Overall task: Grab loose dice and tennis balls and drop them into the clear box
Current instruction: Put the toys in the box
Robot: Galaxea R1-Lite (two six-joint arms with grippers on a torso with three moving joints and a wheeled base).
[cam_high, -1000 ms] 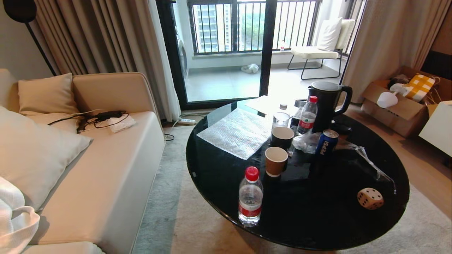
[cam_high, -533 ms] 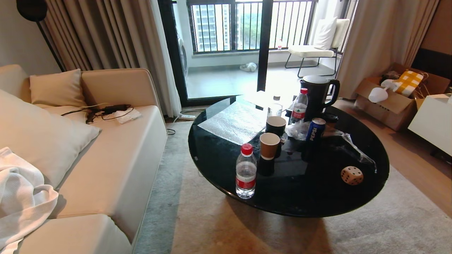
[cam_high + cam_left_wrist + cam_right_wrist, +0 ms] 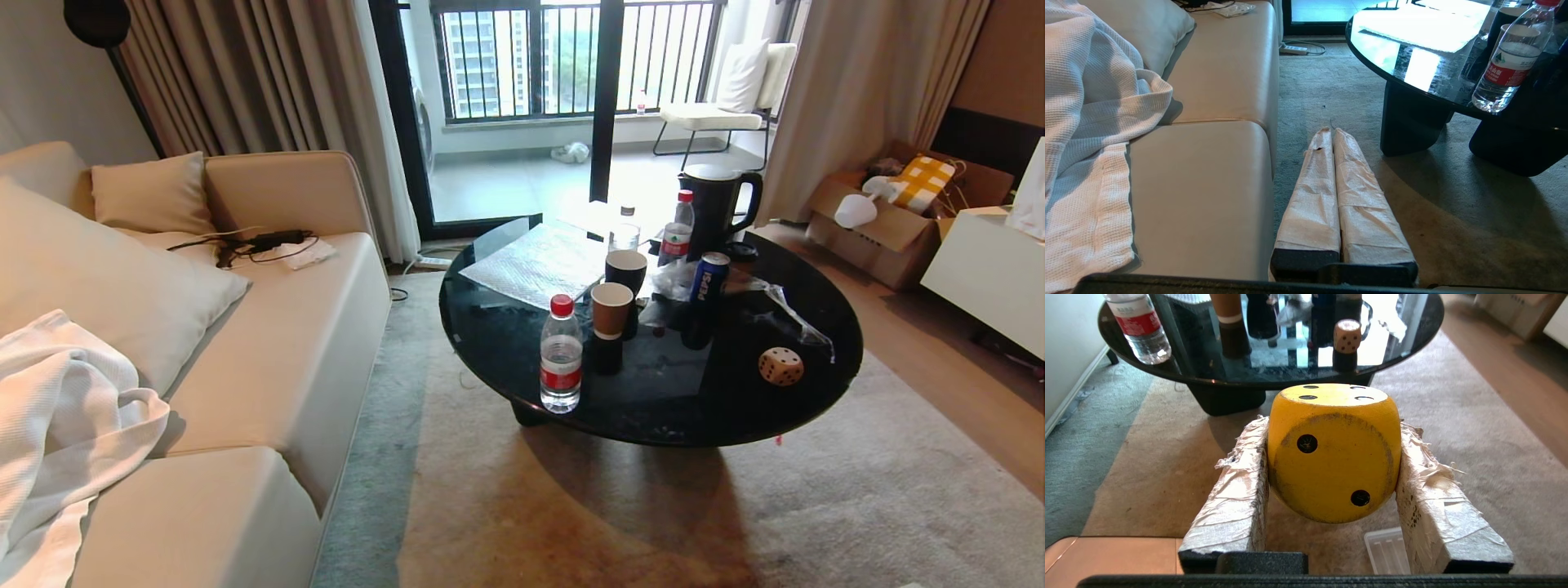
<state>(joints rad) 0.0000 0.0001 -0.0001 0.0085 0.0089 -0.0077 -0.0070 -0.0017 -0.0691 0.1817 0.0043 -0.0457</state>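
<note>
Head view first: we see the round black table (image 3: 506, 343) filling the centre of the frame, and the tan die (image 3: 780, 366) sits alone toward its right edge. A water bottle (image 3: 561, 355) stands at the table's near-left rim, a brown paper cup (image 3: 611, 310) just behind it, and a blue Pepsi can (image 3: 709, 278) further back. The beige sofa (image 3: 269, 376) runs down the left side with a white blanket (image 3: 65, 408) at lower left. Neither arm shows here.

Over to the left wrist view: our left gripper (image 3: 1334, 130) hangs low in the middle of the frame, over the carpet between sofa and table, its taped fingers (image 3: 1314, 196) pressed together with nothing between them.

Now the right wrist view: our right gripper (image 3: 1333, 424) pinches the yellow die (image 3: 1333, 453) dead centre, one padded finger on each flank, held above the carpet. The tan die shows at upper centre on the table's near edge. At the bottom, right of centre, we catch a corner of a ribbed translucent plastic piece (image 3: 1387, 549) lying on the carpet.
</note>
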